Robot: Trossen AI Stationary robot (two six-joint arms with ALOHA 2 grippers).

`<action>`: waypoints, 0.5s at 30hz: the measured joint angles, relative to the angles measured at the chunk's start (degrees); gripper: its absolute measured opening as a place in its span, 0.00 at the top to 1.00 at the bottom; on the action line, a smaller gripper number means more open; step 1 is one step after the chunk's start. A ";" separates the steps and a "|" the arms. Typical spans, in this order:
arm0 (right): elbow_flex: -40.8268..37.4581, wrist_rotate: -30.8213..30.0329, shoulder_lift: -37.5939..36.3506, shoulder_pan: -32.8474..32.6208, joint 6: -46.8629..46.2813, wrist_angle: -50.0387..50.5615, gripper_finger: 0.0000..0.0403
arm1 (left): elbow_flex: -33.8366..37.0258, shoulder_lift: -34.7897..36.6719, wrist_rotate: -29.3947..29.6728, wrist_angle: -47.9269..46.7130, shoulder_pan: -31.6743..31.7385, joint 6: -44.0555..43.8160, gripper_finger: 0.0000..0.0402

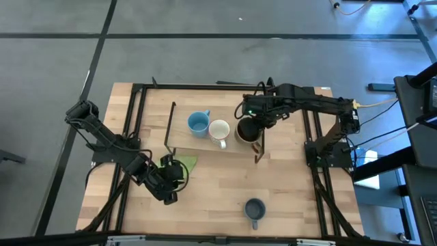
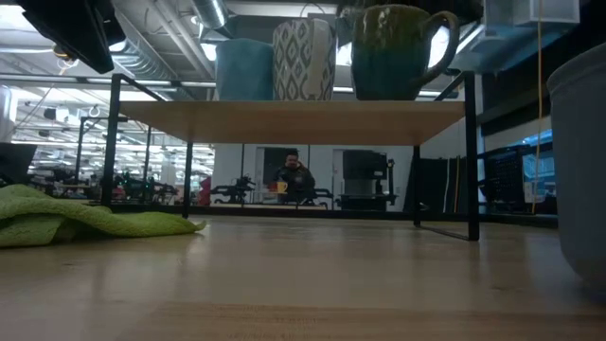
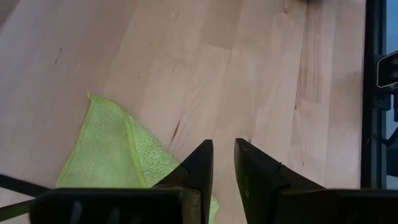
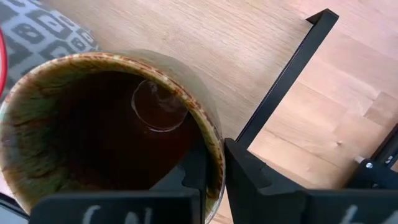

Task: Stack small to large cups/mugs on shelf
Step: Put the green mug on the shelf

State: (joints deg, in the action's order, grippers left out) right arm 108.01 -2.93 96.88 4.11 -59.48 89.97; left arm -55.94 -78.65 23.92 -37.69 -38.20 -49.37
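Three mugs (image 1: pixel 219 131) on shelf (image 1: pixel 179 145); one grey-blue mug (image 1: pixel 255 210) on table (image 1: pixel 218 191).

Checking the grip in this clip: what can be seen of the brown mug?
The brown mug stands upright on the shelf, at the right end of the row beside the white mug. It looks like glazed ceramic, mottled green-brown outside, dark inside, handle at its side. The right hand pinches its rim, one finger inside, one outside.

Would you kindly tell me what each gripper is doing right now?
Left gripper: slightly open, empty, above the green cloth.
Right gripper: shut on the brown mug rim, on the shelf.
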 joint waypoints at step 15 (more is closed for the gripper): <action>0.00 2.00 0.00 1.41 0.26 0.02 0.89 | 0.00 0.00 0.02 0.87 -0.23 -0.07 0.85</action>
State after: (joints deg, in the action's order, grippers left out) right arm 108.01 -0.93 96.88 5.52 -59.22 90.00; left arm -55.94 -78.65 23.94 -36.82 -38.44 -49.43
